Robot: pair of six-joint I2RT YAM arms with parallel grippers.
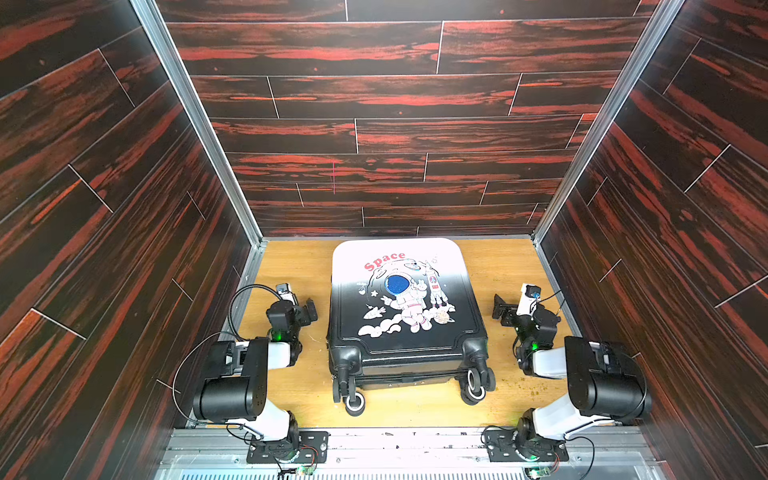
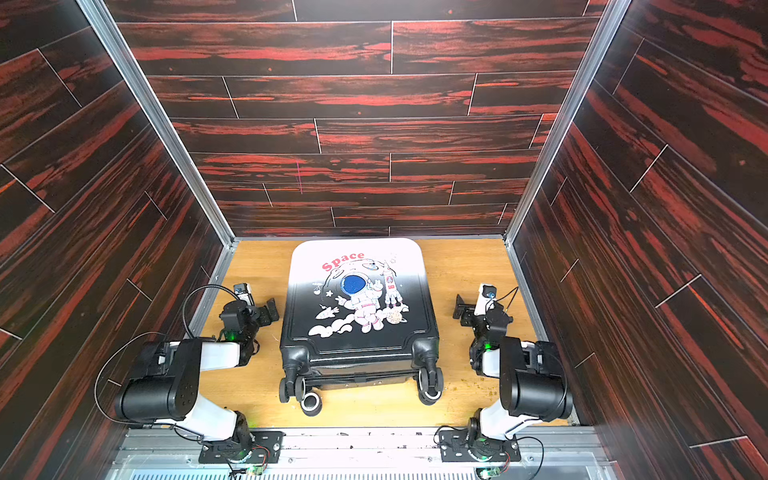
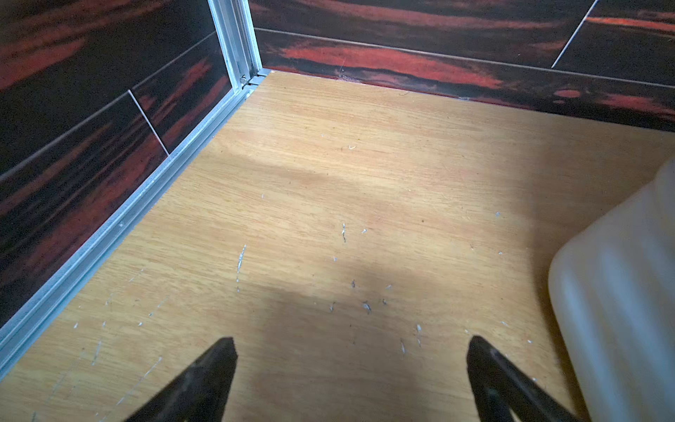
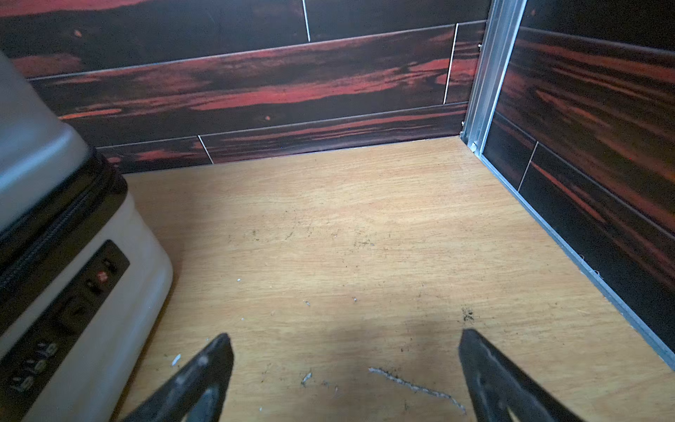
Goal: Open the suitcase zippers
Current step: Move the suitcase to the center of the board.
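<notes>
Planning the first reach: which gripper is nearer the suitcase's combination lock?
Right. The right gripper, open, sits beside the lock, on that side of the suitcase, not touching it. The left gripper, also open, is on the opposite side, with the suitcase between it and the lock.

black-to-white suitcase (image 1: 405,332), red "space" print; dark red-streaked walls (image 1: 374,95)

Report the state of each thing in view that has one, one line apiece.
suitcase: shut, lying flat on the table, printed side up.
zippers: closed along the stretch that shows; pull tabs not made out.
left gripper: open, empty, beside the suitcase, not touching it.
right gripper: open, empty, beside the suitcase, not touching it.
</notes>
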